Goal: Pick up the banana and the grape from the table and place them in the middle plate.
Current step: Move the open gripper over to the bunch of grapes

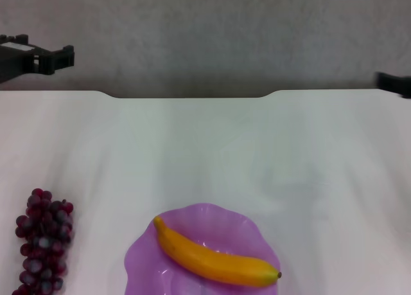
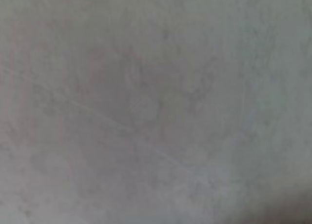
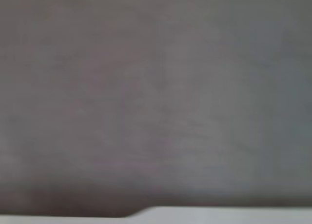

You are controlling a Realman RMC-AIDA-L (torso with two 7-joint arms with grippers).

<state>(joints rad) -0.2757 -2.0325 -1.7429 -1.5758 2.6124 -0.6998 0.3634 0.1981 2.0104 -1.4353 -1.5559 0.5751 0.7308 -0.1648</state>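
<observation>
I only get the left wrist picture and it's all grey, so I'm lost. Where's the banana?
Observer: The banana lies in the plate, close to the robot.
Operator: And the grapes?
Observer: The grapes are on the table, to the left of the plate and not touching it.
Operator: Where are the grippers?
Observer: Both are by the table's far edge, the left gripper at the far left and the right gripper at the far right, holding nothing.
</observation>
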